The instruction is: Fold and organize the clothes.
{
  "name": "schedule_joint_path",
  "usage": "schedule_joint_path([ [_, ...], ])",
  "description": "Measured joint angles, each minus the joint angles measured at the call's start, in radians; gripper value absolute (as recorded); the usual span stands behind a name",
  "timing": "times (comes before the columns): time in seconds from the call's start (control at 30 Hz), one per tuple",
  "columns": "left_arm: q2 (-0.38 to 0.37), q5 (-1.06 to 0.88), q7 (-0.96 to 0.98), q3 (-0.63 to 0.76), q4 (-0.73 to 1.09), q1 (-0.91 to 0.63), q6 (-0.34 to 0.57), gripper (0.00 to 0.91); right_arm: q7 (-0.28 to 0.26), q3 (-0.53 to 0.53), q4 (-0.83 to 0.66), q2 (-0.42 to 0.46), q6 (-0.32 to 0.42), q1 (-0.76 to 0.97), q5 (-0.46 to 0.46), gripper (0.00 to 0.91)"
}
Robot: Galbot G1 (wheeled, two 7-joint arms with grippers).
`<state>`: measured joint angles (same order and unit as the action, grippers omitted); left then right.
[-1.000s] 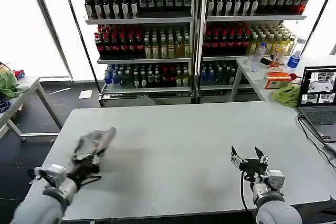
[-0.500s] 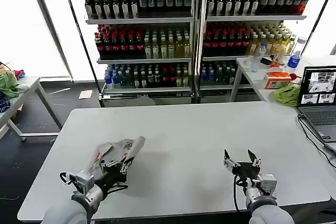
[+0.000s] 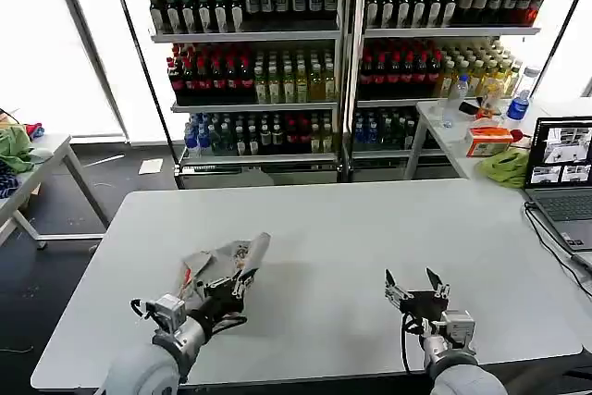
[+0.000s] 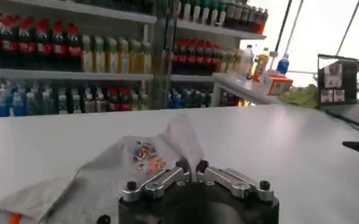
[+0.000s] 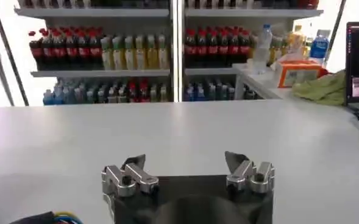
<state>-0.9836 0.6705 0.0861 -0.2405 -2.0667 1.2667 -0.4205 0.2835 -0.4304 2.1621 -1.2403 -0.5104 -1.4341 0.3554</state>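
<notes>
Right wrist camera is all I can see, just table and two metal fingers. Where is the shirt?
Observer: The grey shirt lies bunched on the white table, on the robot's left side.
Operator: Is anything holding it?
Observer: Yes, the left gripper is shut on the shirt.
Operator: Does it have a picture on it?
Observer: A small multicoloured print shows just past the left gripper's fingers.
Operator: Is my gripper near it?
Observer: No, the right gripper sits open, well apart from the shirt.

No text, brand or number can be read anywhere: the bottle labels [image 3: 250,80] on the shelves, the laptop screen [image 3: 561,151] and the shirt's chest print [image 4: 145,155] are all illegible.
</notes>
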Motion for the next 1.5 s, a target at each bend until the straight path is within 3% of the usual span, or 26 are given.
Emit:
schedule_joint_path([
  [0.43, -0.056, 0.082, -0.009, 0.048, 0.066, -0.076, 0.066, 0.907, 0.005, 0.033, -0.01, -0.006, -0.006, 0.012, -0.014, 0.907],
  [0.7, -0.053, 0.106, 0.005, 0.034, 0.063, -0.07, 0.083, 0.907, 0.016, 0.054, -0.012, 0.002, -0.008, 0.023, 0.015, 0.907],
  [1.5, 0.011, 0.105, 0.123, -0.252, -0.034, 0.029, 0.015, 0.907, 0.12, 0.248, -0.157, -0.018, -0.059, 0.299, 0.543, 0.907],
])
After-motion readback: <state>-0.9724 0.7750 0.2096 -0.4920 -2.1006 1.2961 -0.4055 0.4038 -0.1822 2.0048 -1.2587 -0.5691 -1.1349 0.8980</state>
